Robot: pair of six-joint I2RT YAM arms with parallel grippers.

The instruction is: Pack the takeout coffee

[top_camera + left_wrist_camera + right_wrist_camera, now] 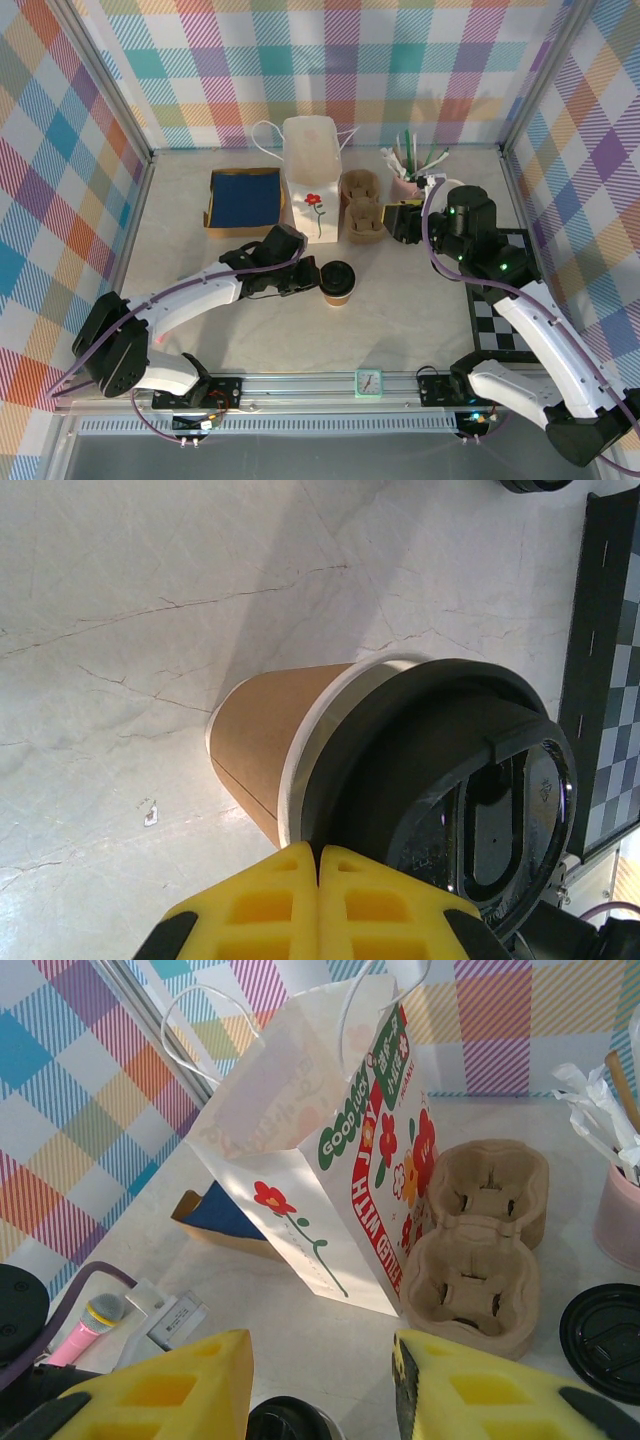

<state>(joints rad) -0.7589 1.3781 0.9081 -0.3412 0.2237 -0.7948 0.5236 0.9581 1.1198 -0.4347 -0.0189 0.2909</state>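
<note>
Wrist views reveal left end effector [318, 858] pressed together beside takeout coffee [392, 780], right end effector [320, 1362] spread

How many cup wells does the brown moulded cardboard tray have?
2: a near well and a far well behind it, both empty, beside the white flowered paper bag. None looks hidden.

Brown cup [265, 740], black lid [450, 770], white red-flowered bag [300, 1130], yellow fingers [170, 1390], black-and-white checkered mat [495, 330], pastel plaid walls [350, 60]
</note>
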